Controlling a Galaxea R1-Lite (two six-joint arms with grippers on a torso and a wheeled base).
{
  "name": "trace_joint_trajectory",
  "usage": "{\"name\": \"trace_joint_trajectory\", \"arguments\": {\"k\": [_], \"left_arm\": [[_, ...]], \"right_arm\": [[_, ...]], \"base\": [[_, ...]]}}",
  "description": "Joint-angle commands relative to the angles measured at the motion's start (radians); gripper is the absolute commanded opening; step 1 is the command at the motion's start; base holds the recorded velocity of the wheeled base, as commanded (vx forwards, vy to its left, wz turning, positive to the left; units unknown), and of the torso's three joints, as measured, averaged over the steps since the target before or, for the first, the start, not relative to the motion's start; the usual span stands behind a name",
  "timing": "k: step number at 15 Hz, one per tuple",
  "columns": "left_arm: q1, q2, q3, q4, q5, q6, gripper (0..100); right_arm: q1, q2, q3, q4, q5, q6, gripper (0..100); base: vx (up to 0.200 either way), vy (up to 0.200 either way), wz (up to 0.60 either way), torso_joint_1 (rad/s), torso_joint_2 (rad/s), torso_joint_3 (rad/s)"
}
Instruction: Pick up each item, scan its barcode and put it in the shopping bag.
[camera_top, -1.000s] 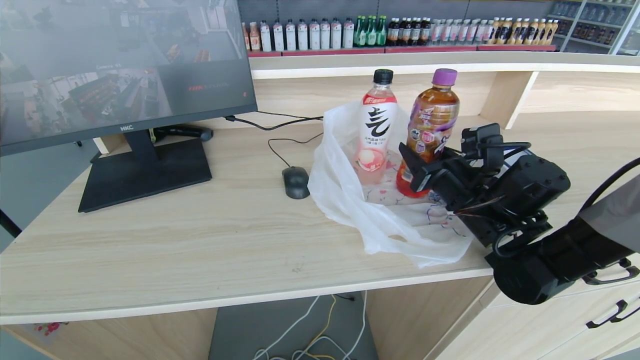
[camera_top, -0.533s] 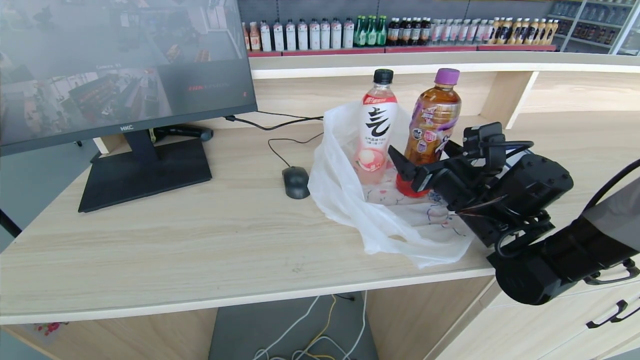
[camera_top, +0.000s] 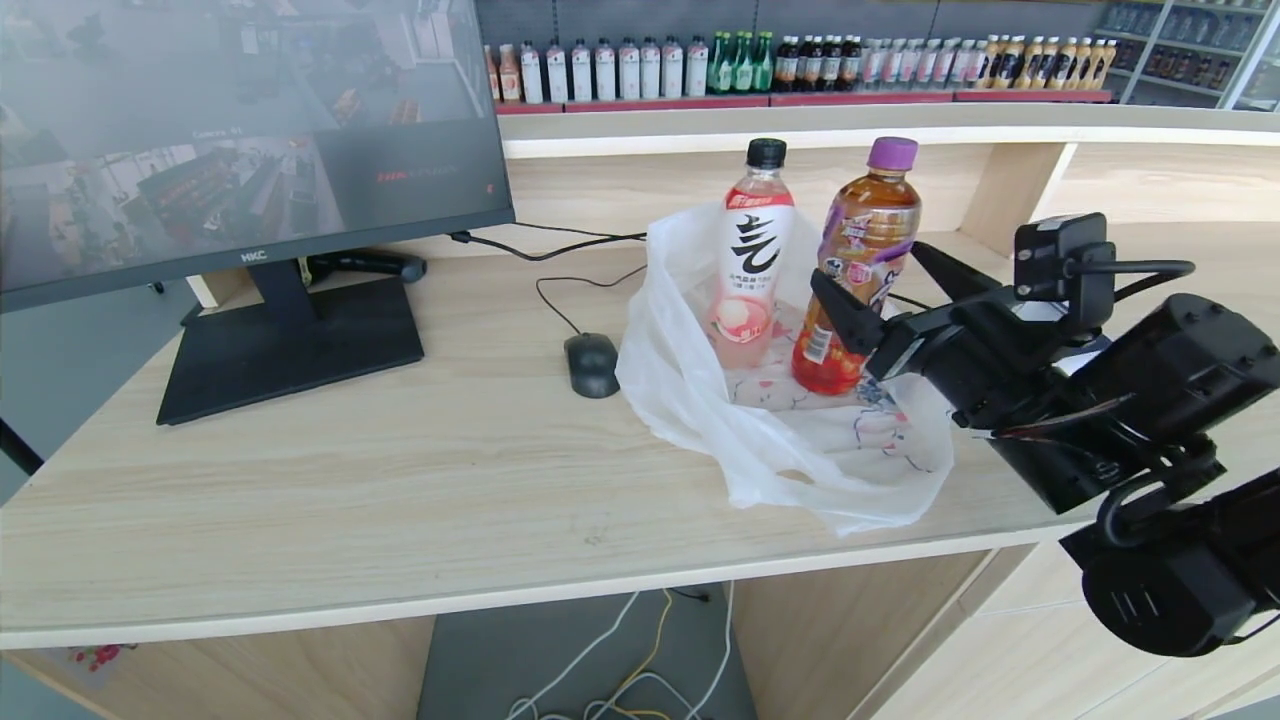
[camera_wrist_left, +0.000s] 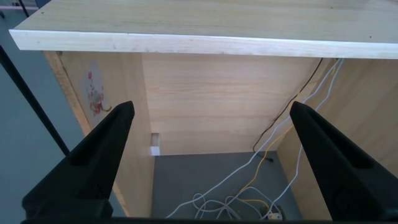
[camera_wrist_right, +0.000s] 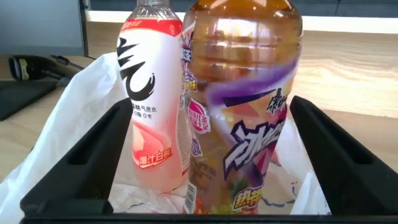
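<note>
Nearest, the left gripper (camera_wrist_left: 211, 155) hangs low in front of the desk (camera_top: 350, 500), level with the space under its front edge. Its jaws are spread wide and hold nothing. Loose cables (camera_wrist_left: 249, 180) lie on the floor beyond them.

On the right half of the desk, a white plastic shopping bag (camera_top: 760, 440) lies spread open. Two bottles stand upright on it, side by side: a pink drink bottle (camera_top: 752, 260) with a black cap, and to its right a brown tea bottle (camera_top: 860, 270) with a purple cap.

The right gripper (camera_top: 868, 268) is at the tea bottle, jaws wide open with one on each side of it. Whether they touch it cannot be told.

Left of the bag is a black mouse (camera_top: 592, 364). Farther left stands a monitor (camera_top: 240, 130), with a black handheld scanner (camera_top: 365, 264) lying behind its stand. A shelf of bottles (camera_top: 800, 60) lines the back wall.
</note>
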Motion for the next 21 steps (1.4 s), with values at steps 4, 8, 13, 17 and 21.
{"name": "trace_joint_trajectory", "arguments": {"k": [4,8,13,17,21], "left_arm": [[0.000,0.000,0.000,0.000,0.001,0.000,100],[0.000,0.000,0.000,0.000,0.001,0.000,100],[0.000,0.000,0.000,0.000,0.001,0.000,100],[0.000,0.000,0.000,0.000,0.001,0.000,100],[0.000,0.000,0.000,0.000,0.001,0.000,100]], "right_arm": [[-0.008,-0.310,0.286,-0.001,0.001,-0.003,100],[-0.035,-0.537,0.616,-0.001,-0.001,-0.004,100],[-0.040,-0.864,0.678,0.403,-0.039,-0.015,100],[-0.026,-1.354,0.676,1.233,-0.036,-0.030,100],[-0.028,-1.643,0.668,1.581,-0.031,-0.030,100]], "base": [[0.000,0.000,0.00,0.000,0.00,0.000],[0.000,0.000,0.00,0.000,0.00,0.000],[0.000,0.000,0.00,0.000,0.00,0.000],[0.000,0.000,0.00,0.000,0.00,0.000],[0.000,0.000,0.00,0.000,0.00,0.000]]}}
